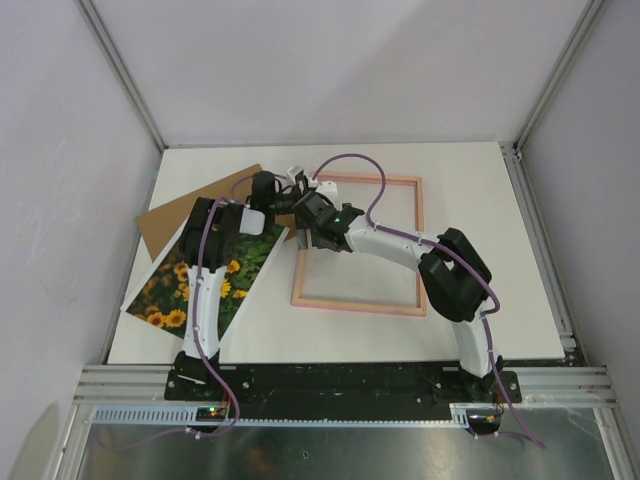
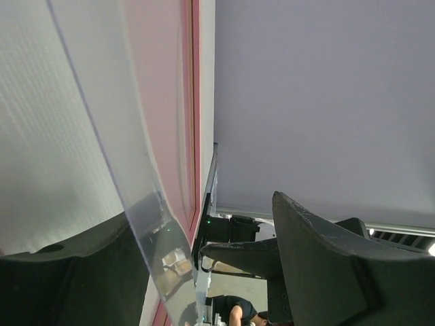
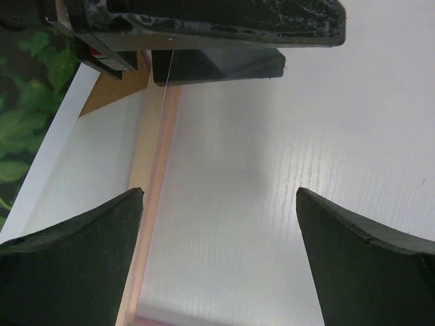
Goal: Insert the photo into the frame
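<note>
Left gripper (image 2: 204, 210) jaws apart, clear pane (image 2: 115, 136) against one finger, not clamped. Right gripper (image 3: 219, 193) wide open, empty; frame (image 3: 146, 204) rail below one finger, photo (image 3: 13, 122) beyond it.

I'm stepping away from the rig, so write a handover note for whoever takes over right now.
Left hand: open, near the frame's far left corner, with a clear sheet beside one finger.
Right hand: open over the frame's left rail, holding nothing.
Photo: lying on the brown board, left of the frame, partly under the left arm.
Done: photo not yet in the frame.
Left: pick up the photo and lay it inside the frame.
</note>
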